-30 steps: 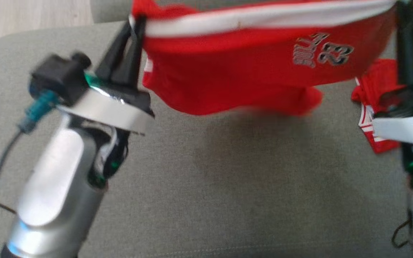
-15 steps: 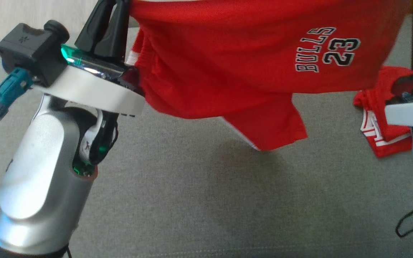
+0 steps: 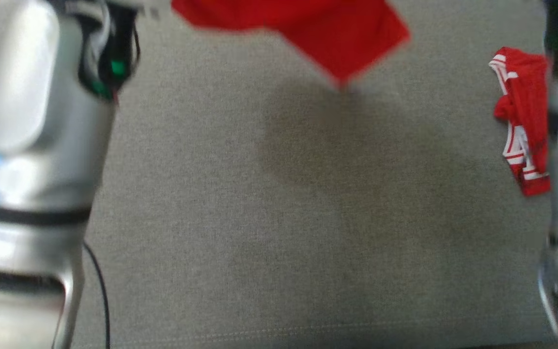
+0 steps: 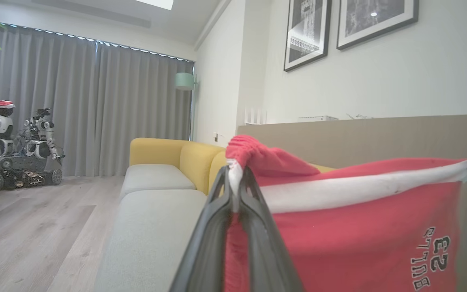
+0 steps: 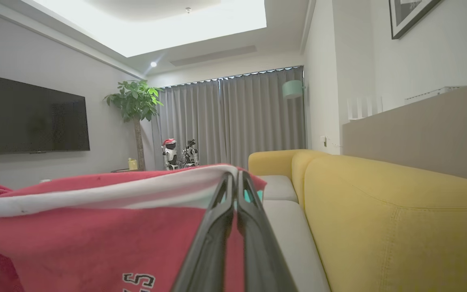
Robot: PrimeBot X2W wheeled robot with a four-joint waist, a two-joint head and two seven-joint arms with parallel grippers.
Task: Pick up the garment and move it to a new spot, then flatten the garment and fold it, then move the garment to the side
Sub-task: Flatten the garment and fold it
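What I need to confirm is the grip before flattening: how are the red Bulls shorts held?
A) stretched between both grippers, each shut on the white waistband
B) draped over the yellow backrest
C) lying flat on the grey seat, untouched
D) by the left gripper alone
A: the left gripper and the right gripper each pinch one end of the white waistband, with the red Bulls shorts hanging between them.

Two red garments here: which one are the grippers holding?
The red shorts printed BULLS 23, stretched between the left gripper and the right gripper. The other red garment lies crumpled on the grey cushion, untouched.
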